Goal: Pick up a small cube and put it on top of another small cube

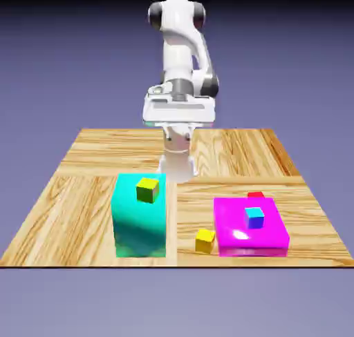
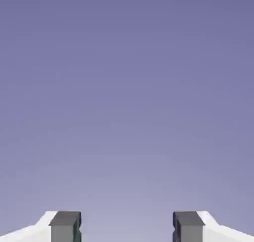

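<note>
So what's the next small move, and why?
Probably swing the open gripper down toward the golden cube: the hand view shows only backdrop between the tips, and the cube sits on the table, beside the magenta block.

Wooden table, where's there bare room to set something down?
Bare wood on the table shows left of the teal block, and between it and the golden cube. It's crowded around the magenta block: golden cube beside it, red cube behind, blue cube on top.

An olive-yellow cube (image 1: 147, 190) tops the teal block (image 1: 140, 222); a blue cube (image 1: 254, 218) tops the magenta block (image 1: 235, 235).
</note>
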